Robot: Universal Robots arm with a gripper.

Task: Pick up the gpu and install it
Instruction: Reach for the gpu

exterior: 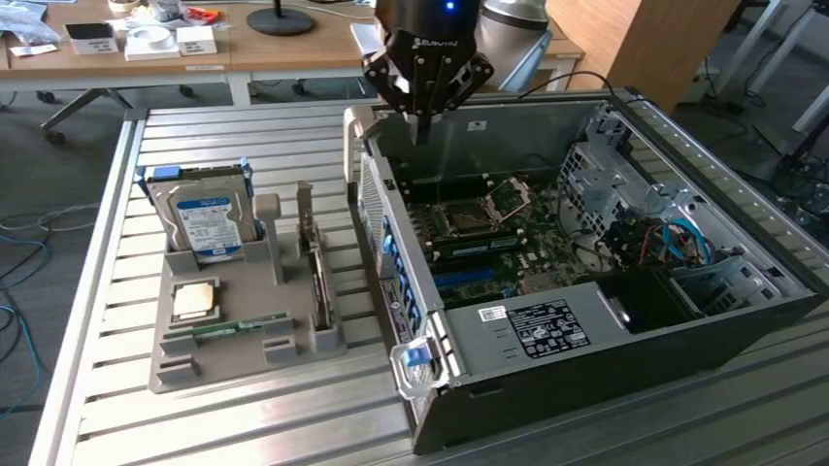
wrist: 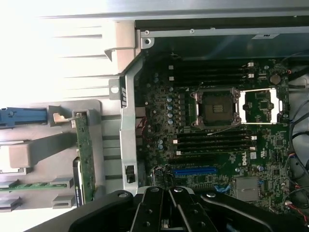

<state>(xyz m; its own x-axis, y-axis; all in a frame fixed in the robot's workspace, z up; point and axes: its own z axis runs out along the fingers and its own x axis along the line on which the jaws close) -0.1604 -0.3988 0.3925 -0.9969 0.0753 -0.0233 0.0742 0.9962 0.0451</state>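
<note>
While gripper (exterior: 421, 128) hangs over case (exterior: 674, 335) — fingers clenched, empty | gpu (exterior: 315, 264) upright in holder (exterior: 233, 351)

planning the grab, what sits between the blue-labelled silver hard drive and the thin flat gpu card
A grey upright holder post, shown in the exterior view.

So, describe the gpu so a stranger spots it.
Beside the open computer case, on the exterior view's left, sits a grey holder. The gpu stands on edge along its case side, thinner than the blue-labelled hard drive, taller than the RAM stick.
</note>
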